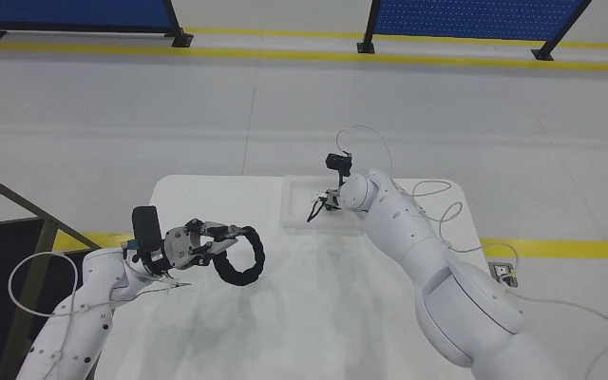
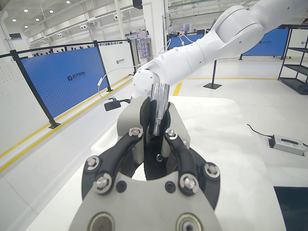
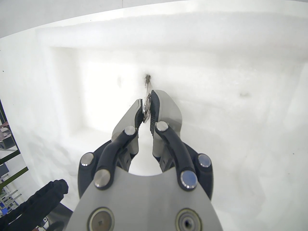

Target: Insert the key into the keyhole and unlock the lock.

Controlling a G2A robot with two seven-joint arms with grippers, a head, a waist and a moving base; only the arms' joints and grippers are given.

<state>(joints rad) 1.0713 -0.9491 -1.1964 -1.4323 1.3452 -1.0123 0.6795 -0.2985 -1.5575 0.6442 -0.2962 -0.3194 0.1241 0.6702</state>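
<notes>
White tabletop [image 1: 313, 313] fills the near part of the top view, with a shallow foam tray [image 1: 294, 204] at its far side. The right gripper [image 1: 326, 201] is down over that tray, while the left gripper [image 1: 223, 242] hangs above the near left of the table, holding a lock [image 1: 249, 258] whose black cable curls into a loop. In the left wrist view, the left gripper [image 2: 157, 114] is narrowed tight on the lock's shiny metal barrel [image 2: 159, 102], which stands nearly upright between the pads. Where the keyhole faces cannot be told. In the right wrist view, the right gripper [image 3: 146, 111] is pinched onto the round head of the key [image 3: 146, 108], whose blade is stuck into the tray's foam floor [image 3: 216, 92]. The step in hand looks like drawing the key free. It is best pulled straight back along the blade, without twisting, so it does not swivel in the pads before meeting the lock.
</notes>
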